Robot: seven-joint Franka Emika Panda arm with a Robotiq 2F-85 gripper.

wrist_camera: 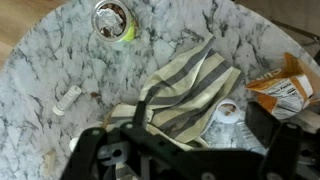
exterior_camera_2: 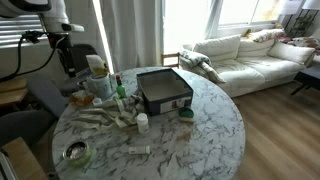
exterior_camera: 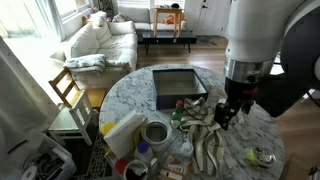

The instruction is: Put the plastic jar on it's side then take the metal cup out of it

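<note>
The plastic jar (exterior_camera: 157,133) stands upright near the table's front, next to the white jug. The metal cup (exterior_camera: 157,130) sits inside it, its shiny rim showing through the mouth. In an exterior view the jar (exterior_camera_2: 103,87) stands at the back left beside the jug, and the cup cannot be made out there. My gripper (exterior_camera: 226,113) hangs open and empty above the striped cloth, well away from the jar. In the wrist view the gripper (wrist_camera: 200,116) has its fingers apart over the cloth. Jar and cup are out of the wrist view.
A dark square tray (exterior_camera: 178,86) sits mid-table. A white jug with yellow (exterior_camera: 122,133) stands by the jar. A striped cloth (wrist_camera: 185,85), a small white-capped bottle (wrist_camera: 225,112), an orange packet (wrist_camera: 285,92) and a green-labelled tin (wrist_camera: 112,20) lie below me.
</note>
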